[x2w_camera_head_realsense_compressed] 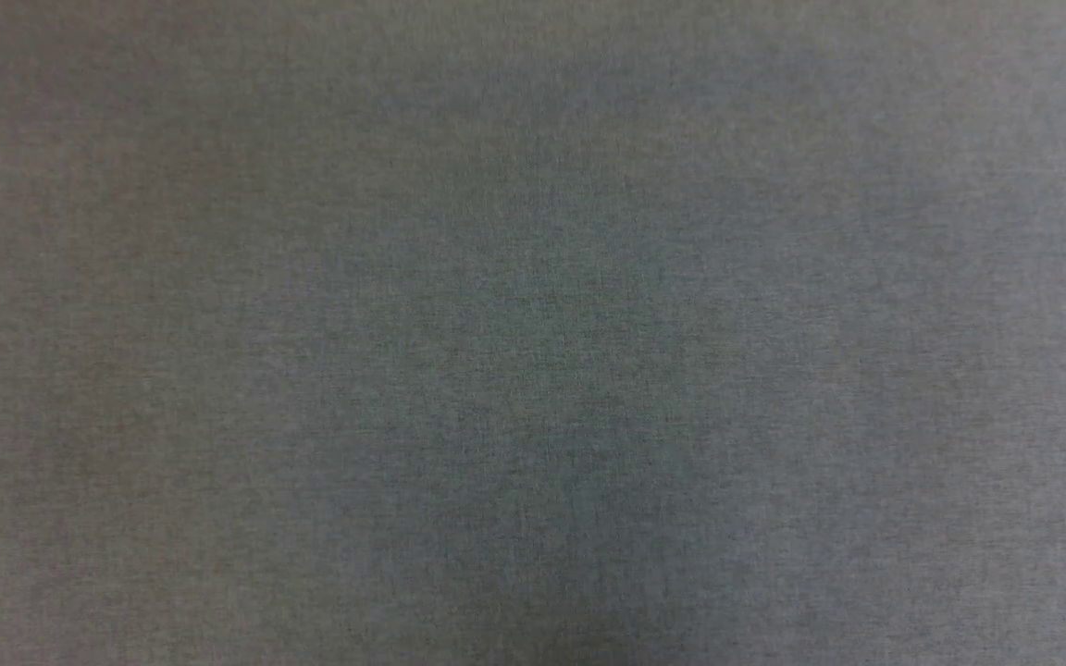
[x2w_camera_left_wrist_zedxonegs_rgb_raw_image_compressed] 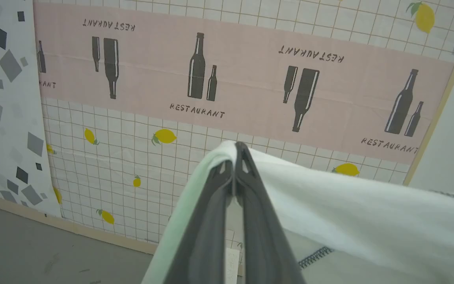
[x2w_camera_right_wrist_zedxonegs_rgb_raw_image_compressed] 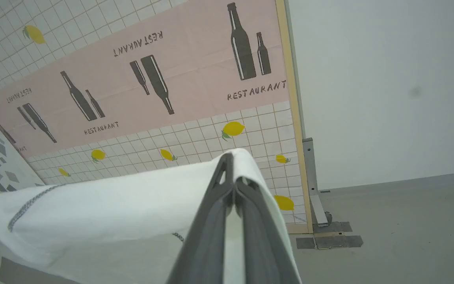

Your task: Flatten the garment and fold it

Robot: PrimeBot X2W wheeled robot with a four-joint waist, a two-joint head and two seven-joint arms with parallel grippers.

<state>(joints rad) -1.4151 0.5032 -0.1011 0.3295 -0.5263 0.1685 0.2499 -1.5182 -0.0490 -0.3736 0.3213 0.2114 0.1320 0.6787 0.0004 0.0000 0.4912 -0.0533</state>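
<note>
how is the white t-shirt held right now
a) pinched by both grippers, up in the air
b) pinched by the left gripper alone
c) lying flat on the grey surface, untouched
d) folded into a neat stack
a: the fingers of the left gripper are shut on an edge of the white T-shirt, and those of the right gripper are shut on it too, with the fabric running off sideways from each.

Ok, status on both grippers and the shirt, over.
Left gripper shut on white thin-fabric T-shirt with grey zigzag seams. Right gripper shut on it too. Shirt spans between them, raised. No obstacle seen.
</note>
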